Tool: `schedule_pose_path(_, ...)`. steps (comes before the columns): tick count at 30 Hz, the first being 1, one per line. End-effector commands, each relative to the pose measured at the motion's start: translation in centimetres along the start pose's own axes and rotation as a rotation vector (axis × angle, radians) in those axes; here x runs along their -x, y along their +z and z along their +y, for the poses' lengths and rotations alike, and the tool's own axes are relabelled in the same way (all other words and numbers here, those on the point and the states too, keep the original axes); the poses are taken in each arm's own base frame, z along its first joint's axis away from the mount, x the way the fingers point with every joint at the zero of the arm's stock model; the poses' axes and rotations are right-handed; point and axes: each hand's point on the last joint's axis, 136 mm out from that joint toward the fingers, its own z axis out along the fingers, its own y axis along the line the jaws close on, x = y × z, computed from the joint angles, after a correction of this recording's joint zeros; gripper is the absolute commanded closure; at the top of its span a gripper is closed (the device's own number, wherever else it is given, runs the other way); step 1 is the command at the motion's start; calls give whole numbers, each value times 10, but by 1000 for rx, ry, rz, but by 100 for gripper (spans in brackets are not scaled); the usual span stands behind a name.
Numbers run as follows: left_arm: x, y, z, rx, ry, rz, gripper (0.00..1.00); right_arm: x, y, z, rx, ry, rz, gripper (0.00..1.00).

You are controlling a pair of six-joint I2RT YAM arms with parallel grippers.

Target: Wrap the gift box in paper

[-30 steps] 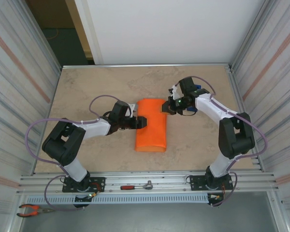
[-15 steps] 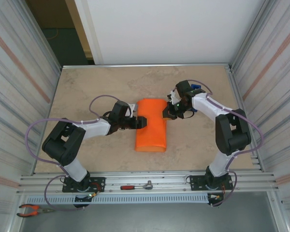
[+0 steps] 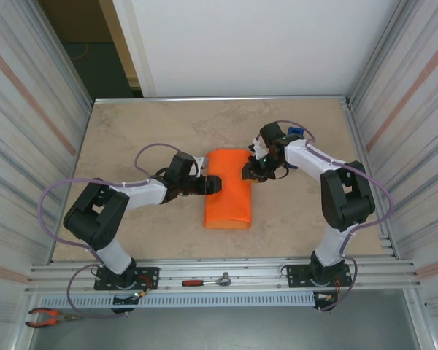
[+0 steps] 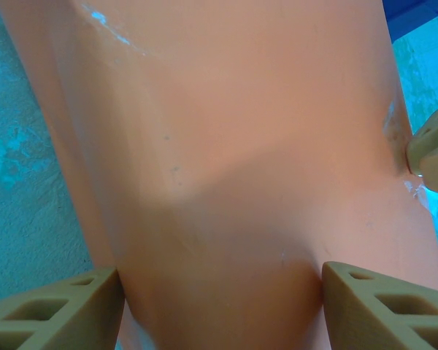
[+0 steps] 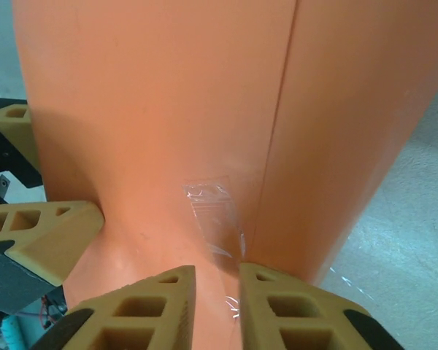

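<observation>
orange paper [image 3: 228, 193], folded into a long parcel with a rounded far end, lies in the middle of the table [image 3: 131, 135], with stone-patterned surface showing around it. the left claw [image 3: 214, 184] reaches in over the parcel's left edge, jaws set wide and clasping the paper between them. the right claw [image 3: 250, 173] sits at the far right edge, jaws a narrow crack apart just above a lengthwise seam [image 5: 277, 109], where a strip of clear tape [image 5: 213, 211] crosses the overlap. the two claws stand near each other across the parcel's far half, while its near half lies untouched. what the paper covers is hidden.
</observation>
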Motion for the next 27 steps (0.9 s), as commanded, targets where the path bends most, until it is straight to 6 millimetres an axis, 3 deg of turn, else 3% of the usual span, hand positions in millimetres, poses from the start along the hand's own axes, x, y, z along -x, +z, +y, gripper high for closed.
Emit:
schedule_pose_path(1,-63,6,57,214,-85,175,32,-6,-4,-8,-72,7,9,75)
schedule_pose_path(27,-69,6,63,238,-98,186,37,-7,-11,-13,-120,41,-56,57)
